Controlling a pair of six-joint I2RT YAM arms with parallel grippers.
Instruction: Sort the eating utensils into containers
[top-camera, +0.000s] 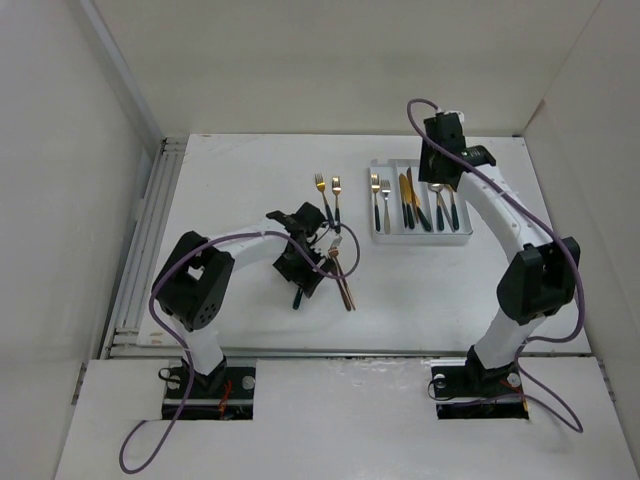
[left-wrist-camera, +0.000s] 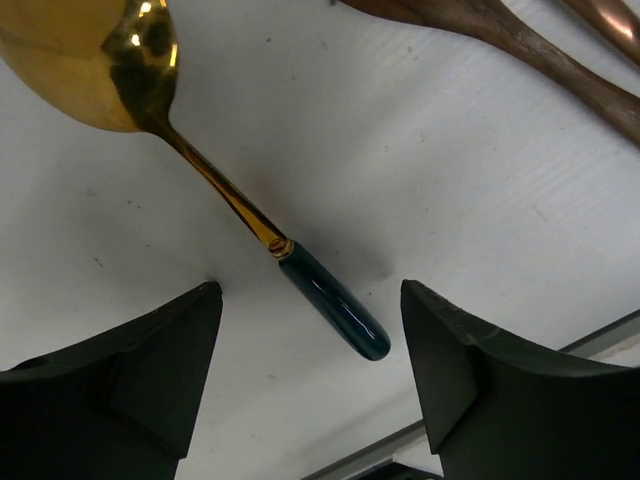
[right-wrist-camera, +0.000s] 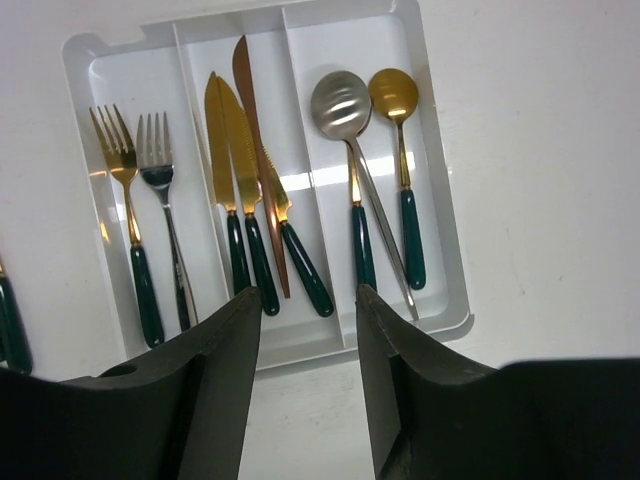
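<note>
A gold spoon with a dark green handle (left-wrist-camera: 335, 305) lies on the table. My left gripper (left-wrist-camera: 310, 290) is open, with a finger on each side of the handle's end and a gap on both sides. In the top view this gripper (top-camera: 300, 283) is at the table's middle. The white three-compartment tray (right-wrist-camera: 445, 250) holds two forks (right-wrist-camera: 128, 200) on the left, several knives (right-wrist-camera: 245, 190) in the middle and several spoons (right-wrist-camera: 345, 110) on the right. My right gripper (right-wrist-camera: 307, 295) hangs open and empty over the tray's far edge.
Two gold forks with dark handles (top-camera: 328, 195) lie loose left of the tray. Copper-rose utensils (top-camera: 345, 275) (left-wrist-camera: 520, 50) lie just right of my left gripper. White walls enclose the table, and a metal rail (top-camera: 145, 240) runs along its left edge.
</note>
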